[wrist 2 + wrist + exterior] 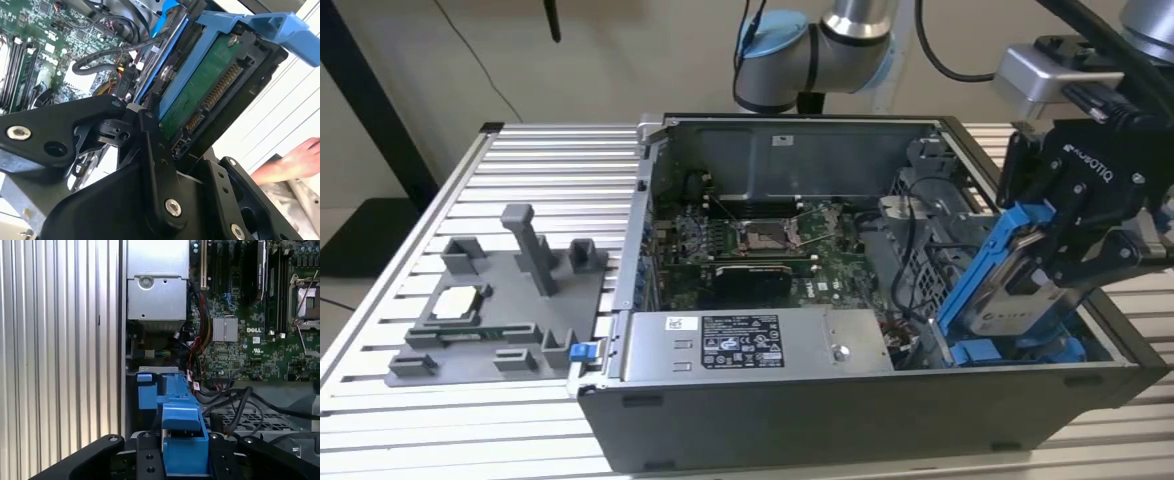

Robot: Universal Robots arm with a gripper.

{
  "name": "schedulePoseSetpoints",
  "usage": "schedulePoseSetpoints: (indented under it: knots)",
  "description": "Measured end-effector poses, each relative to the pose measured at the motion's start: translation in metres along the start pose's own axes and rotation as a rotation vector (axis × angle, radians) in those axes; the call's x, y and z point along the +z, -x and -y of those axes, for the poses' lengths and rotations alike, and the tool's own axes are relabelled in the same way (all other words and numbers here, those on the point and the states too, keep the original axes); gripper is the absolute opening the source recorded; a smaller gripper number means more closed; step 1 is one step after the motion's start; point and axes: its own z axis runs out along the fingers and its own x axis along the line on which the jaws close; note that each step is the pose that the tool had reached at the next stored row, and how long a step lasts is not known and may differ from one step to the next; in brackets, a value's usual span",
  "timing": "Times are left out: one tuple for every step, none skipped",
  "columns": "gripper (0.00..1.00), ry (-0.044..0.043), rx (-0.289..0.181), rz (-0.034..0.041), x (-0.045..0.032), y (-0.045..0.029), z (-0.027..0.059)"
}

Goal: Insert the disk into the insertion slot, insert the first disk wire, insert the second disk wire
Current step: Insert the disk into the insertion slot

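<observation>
Your gripper (1078,262) is clamped shut on the disk (1007,300); the disk hangs steeply tilted, its long axis running down toward the insertion slot (983,352) just below its lower end; the cage wall (921,270) and loose black cables (235,410) crowd one side; the case rim (1118,335) flanks the other.

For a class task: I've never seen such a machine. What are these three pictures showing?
It is a robot arm working on an open computer case on a slatted table. One picture comes from a camera off the arm; two come from cameras riding on its wrist. The black gripper has its jaws shut on a disk in a blue frame, tilted over the drive bay. A grey parts tray lies on the table. A person's hand shows in the second wrist view.
</observation>
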Motion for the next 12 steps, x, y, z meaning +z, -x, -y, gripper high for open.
schedulePoseSetpoints:
  knots:
    - [0.0, 0.0, 0.0, 0.0, 0.0017, 0.0, 0.0001]
    - [0.0, 0.0, 0.0, 0.0001, 0.0036, 0.0, 0.0001]
    - [0.0, 0.0, 0.0, 0.0, 0.0054, 0.0, 0.0002]
    - [0.0, 0.0, 0.0, 0.0001, 0.0072, 0.0, 0.0003]
    - [0.0, 0.0, 0.0, 0.0001, 0.0079, 0.0, 0.0003]
    - [0.0, 0.0, 0.0, 0.0001, 0.0079, 0.0, 0.0003]
    - [0.0, 0.0, 0.0, 0.0001, 0.0079, 0.0, 0.0003]
    - [0.0, 0.0, 0.0, 0.0, 0.0079, 0.0, 0.0003]
    - [0.0, 0.0, 0.0, 0.0001, 0.0079, 0.0, 0.0004]
    - [1.0, 0.0, 0.0, 0.0, 0.0078, 0.0, 0.0004]
    - [1.0, 0.0, 0.0, 0.0, 0.0078, 0.0, 0.0004]
    - [1.0, 0.0, 0.0, 0.0, 0.0078, 0.0, 0.0004]
